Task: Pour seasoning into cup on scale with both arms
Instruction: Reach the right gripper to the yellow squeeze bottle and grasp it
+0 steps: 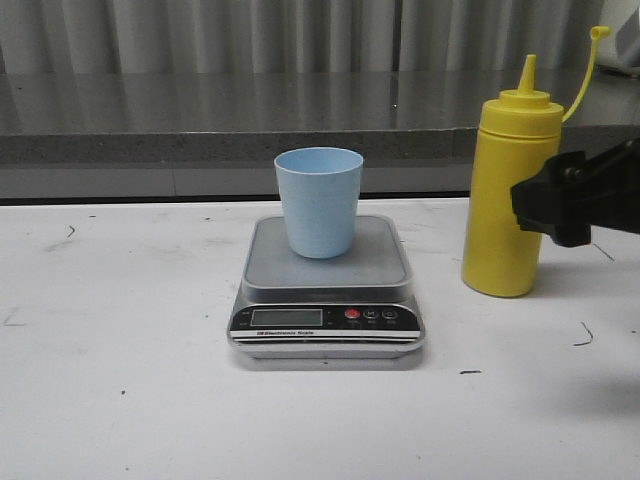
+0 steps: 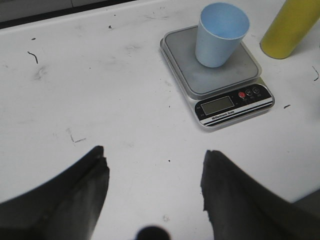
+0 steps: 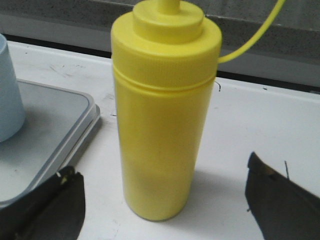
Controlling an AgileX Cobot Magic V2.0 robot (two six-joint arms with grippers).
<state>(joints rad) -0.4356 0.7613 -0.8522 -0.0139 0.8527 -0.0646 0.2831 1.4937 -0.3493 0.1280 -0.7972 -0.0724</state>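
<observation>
We see a flat silver kitchen scale [image 1: 327,300] with a rounded-square steel platform and a black front panel near the middle of the white table [image 1: 120,400]. Its small display faces the near edge, with a red button [image 1: 352,314] just right of it. A small pale blue plastic tumbler [image 1: 319,202], tapered and without a handle, stands upright on the platform, toward its far side.

To the right of the scale, standing apart from it, a tall yellow plastic squeeze bottle [image 1: 509,195] rests upright on the table. Its pointed nozzle is bare, and the thin tethered cap strap [image 1: 583,72] arcs up and to the right.

Our right gripper [image 3: 162,200] comes in from the right edge at mid-height of the bottle. In the right wrist view its fingers [image 3: 280,202] are spread wide, one on each side of the bottle, not touching it.

Our left gripper [image 2: 155,192] shows only in the left wrist view, over bare table well to the near left of the scale. Its fingers [image 2: 75,200] are parted partway and hold nothing.

Behind the table runs a grey stone-like ledge [image 1: 200,115].
</observation>
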